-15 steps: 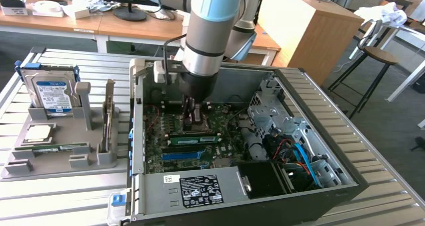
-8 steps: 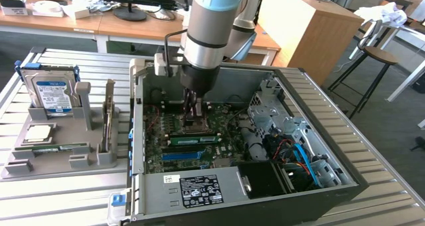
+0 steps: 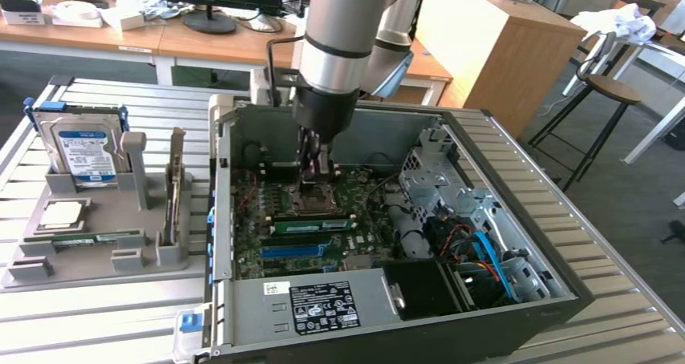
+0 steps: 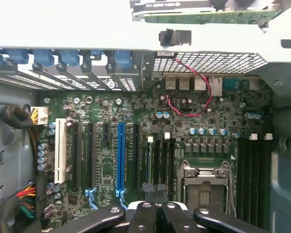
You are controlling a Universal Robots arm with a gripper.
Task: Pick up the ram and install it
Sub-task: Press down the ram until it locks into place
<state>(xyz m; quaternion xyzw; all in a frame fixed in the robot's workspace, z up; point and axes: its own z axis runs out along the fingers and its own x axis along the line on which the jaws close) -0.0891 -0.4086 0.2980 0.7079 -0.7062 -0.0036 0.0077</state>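
Your gripper (image 3: 319, 175) hangs inside the open computer case (image 3: 557, 244), just above the motherboard (image 3: 281, 208) and over the processor socket (image 3: 321, 201). In the wrist view the fingers (image 4: 144, 213) are clenched together with nothing between them.

The ram (image 3: 310, 224) stands on edge in a slot on the board, between the socket and the blue slot (image 3: 294, 250), apart from the fingers. You cannot tell from here whether it is pressed fully home.

To the exterior view's left of the case, a grey tray (image 3: 96, 260) holds a hard drive (image 3: 86, 151) upright. Its label is blue and white, with print too small to read. Near it on the tray are a processor chip (image 3: 62, 214), a card on edge (image 3: 175, 192) and a thin green strip (image 3: 96, 237) lying flat.

The power supply (image 3: 310, 304) at the near end of the case has a black and white label, its text also unreadable.
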